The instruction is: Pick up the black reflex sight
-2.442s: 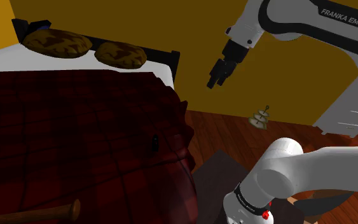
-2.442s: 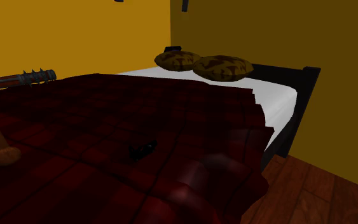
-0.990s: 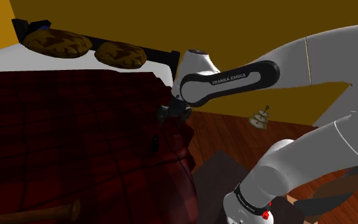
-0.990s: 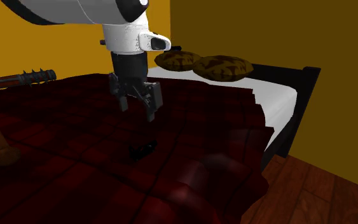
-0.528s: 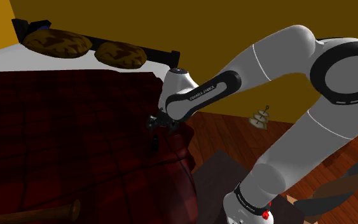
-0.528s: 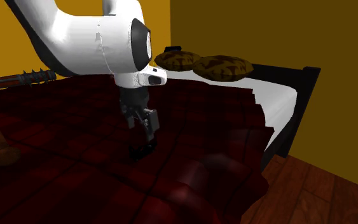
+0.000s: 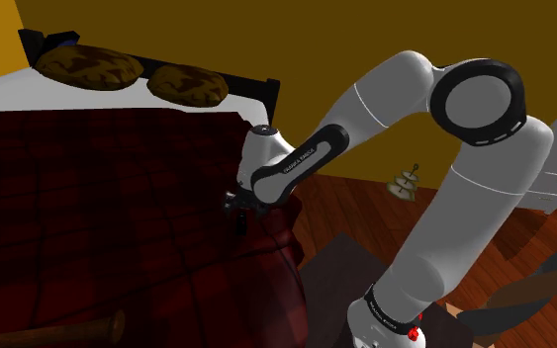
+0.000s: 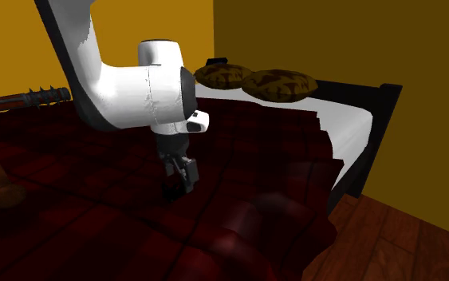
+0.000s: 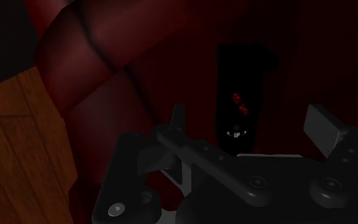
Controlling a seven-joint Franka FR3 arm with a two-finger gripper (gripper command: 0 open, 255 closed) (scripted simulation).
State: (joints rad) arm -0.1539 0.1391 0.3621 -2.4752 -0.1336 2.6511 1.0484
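While jaws gape, black reflex sight between them

The scene is dim throughout. In the shoulder view the white arm is the brightest thing, evenly lit, with soft shading along its underside. The ochre wall is flat and mid-toned. The dark red bedspread takes little light and sinks almost to black toward that view's lower left. In the second exterior view the wall on the left is a brighter orange than the adjoining one, and the white sheet stands out pale. The wrist view is darkest: the black reflex sight nearly merges with the bedspread, marked by small red glints. The pincer reads as dull grey, and the wooden floor catches warm light.
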